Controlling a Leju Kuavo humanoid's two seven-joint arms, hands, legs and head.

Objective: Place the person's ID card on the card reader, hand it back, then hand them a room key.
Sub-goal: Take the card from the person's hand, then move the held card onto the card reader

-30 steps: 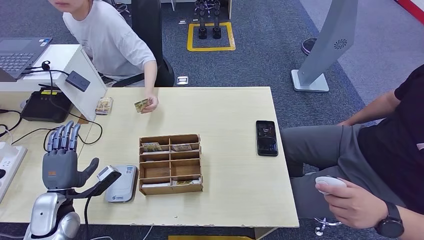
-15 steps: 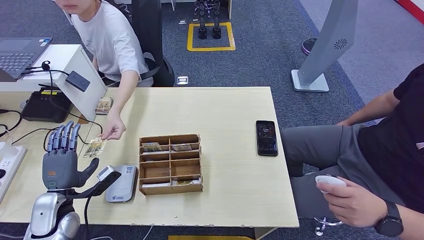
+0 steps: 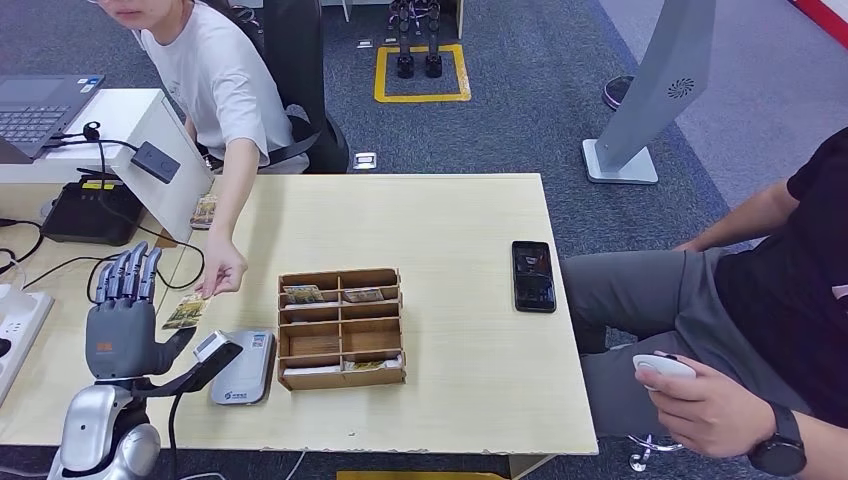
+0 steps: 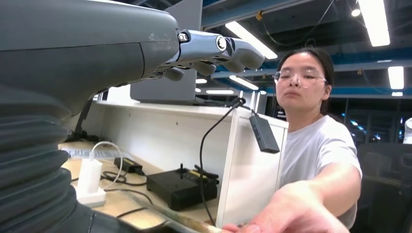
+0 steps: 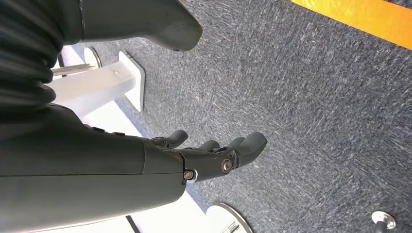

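The ID card (image 3: 184,311) sits in the lower left of my head view, pinched at its upper right corner by the person's hand (image 3: 220,276); its lower left end comes up beside the thumb of my left hand (image 3: 122,325), and I cannot tell whether card and thumb touch. My left hand stands upright over the table (image 3: 460,215) at the lower left, fingers straight and together, thumb spread out to the right, nothing in its grasp; in the left wrist view the same hand (image 4: 145,53) shows its fingers extended, with the person's hand (image 4: 291,211) reaching in at the lower right of that frame. My right hand (image 5: 199,162) hangs over grey carpet, fingers loosely curved and apart, holding nothing.

Just below the card, near the lower left of the head view, lies the card reader (image 3: 244,366), pale grey and flat on the table; right beside it, toward frame centre, stands the wooden organizer (image 3: 341,327) with its small compartments, several holding room keys (image 3: 302,294). Another card (image 3: 204,211) lies at the table's upper left edge, next to a white stand (image 3: 150,125). A black phone (image 3: 533,275) lies face up right of centre; a second person's hand (image 3: 705,405) at the lower right holds a white mouse-like device (image 3: 660,366).
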